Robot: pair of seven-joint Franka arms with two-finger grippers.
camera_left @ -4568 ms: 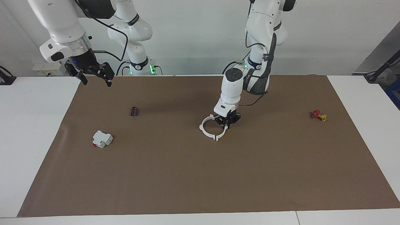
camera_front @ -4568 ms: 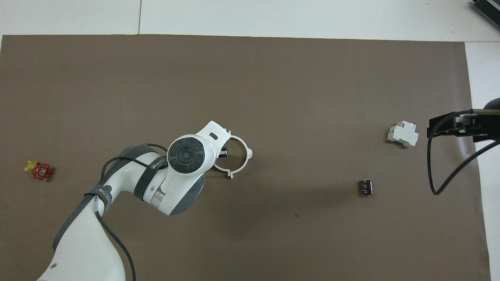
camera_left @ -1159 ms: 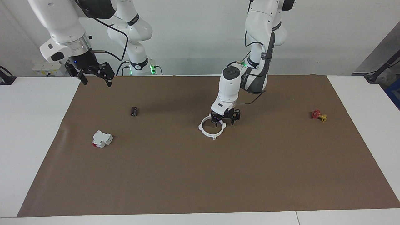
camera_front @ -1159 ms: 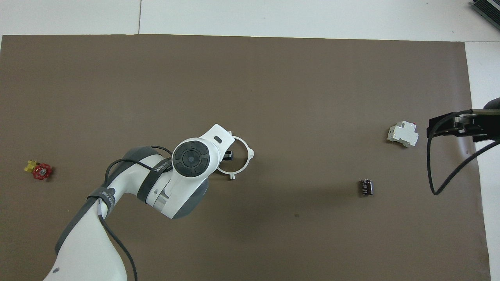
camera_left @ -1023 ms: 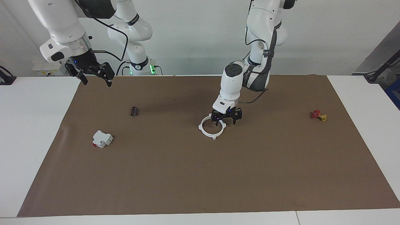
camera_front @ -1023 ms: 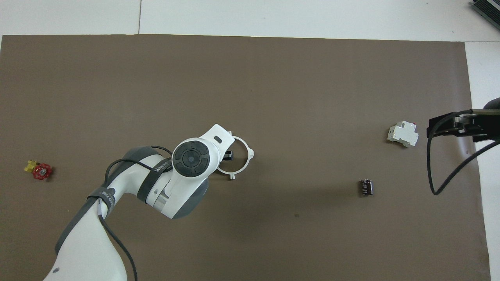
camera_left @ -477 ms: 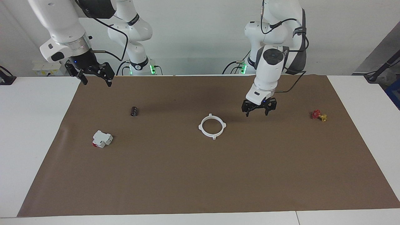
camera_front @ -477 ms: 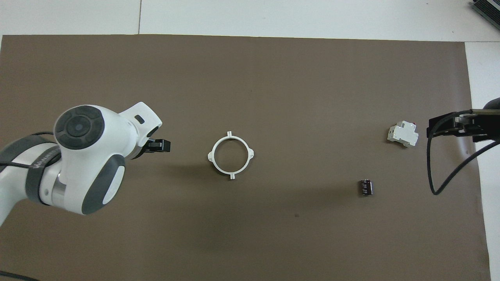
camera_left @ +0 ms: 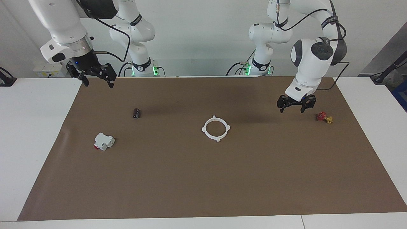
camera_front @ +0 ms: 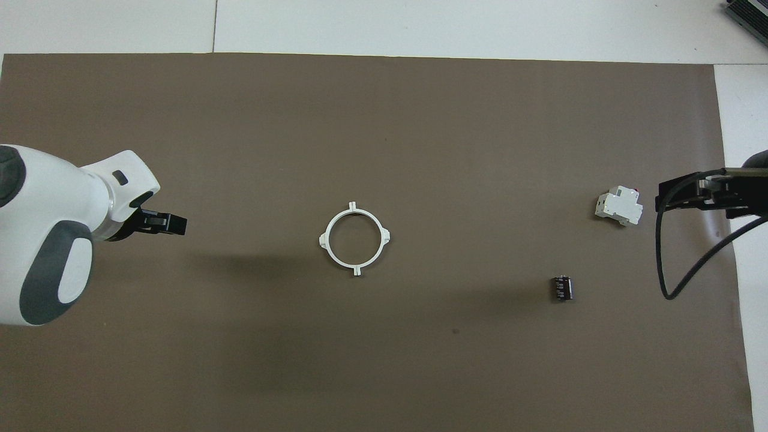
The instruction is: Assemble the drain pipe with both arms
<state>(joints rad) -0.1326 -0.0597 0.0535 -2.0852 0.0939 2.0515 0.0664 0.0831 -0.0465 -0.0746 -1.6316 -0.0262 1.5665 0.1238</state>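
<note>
A: Where is the drain pipe (camera_left: 216, 128)?

B: Flat on the brown mat (camera_left: 203, 178) near the middle of the bench (camera_left: 35, 133). Its two white half-rings sit joined into one closed ring with four small tabs round the edge. Nothing touches it.

A: And the jaws?

B: Both sets stand apart, empty. The left gripper (camera_left: 296, 105) hangs high above the mat toward the left arm's end of the bench, well apart from the ring and from the small red and yellow valve (camera_left: 324, 117), not touching it. The overhead view shows only one black fingertip of it past the white wrist. The right gripper (camera_left: 94, 75) waits in the air over the mat's edge at the right arm's end, splayed wide, grasping nothing.

A: What else lies on the mat?

B: A small dark cylinder (camera_left: 136, 113) between the ring and the right arm's end, nearer to the robots than the ring. A white blocky part (camera_left: 103, 141) with a red patch lies farther from the robots than the cylinder, closer to the mat's edge.
</note>
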